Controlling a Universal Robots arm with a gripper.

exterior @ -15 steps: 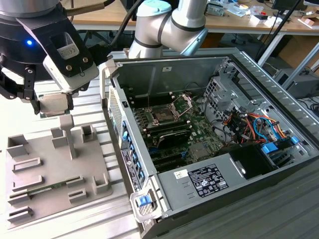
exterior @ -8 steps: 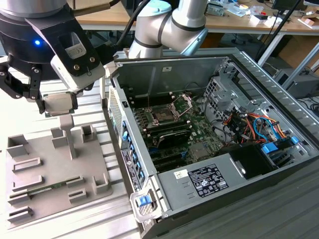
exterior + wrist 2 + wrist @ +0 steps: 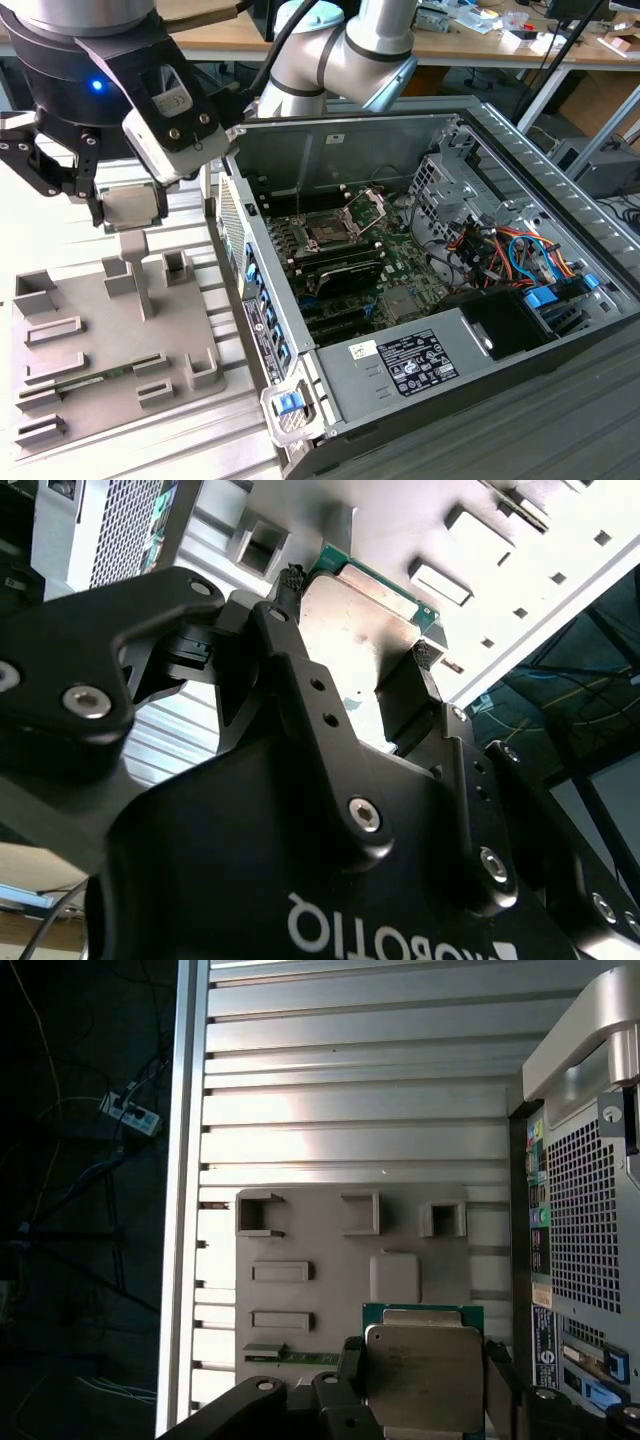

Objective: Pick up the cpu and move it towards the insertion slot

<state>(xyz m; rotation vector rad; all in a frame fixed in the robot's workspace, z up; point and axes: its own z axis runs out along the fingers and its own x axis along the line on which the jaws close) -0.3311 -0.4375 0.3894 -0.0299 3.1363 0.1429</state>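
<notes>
The cpu (image 3: 133,207), a flat square chip with a silvery top and green rim, hangs in the air above the grey fixture plate (image 3: 100,340) at the exterior view's left. My gripper (image 3: 133,212) is shut on the cpu, a black finger on each of two opposite edges. Both wrist views show the cpu (image 3: 424,1365) (image 3: 350,630) clamped between the fingertips (image 3: 349,1358). The insertion slot (image 3: 333,228) lies inside the open computer case to the exterior view's right of the gripper, its metal bracket (image 3: 366,203) hinged up.
The fixture plate (image 3: 320,1250) carries several raised holders, a square pedestal (image 3: 394,1275) and a green memory stick (image 3: 95,380). The case's wall (image 3: 240,240) stands between the plate and the motherboard. Cables and drive cages (image 3: 500,250) fill the case's far side.
</notes>
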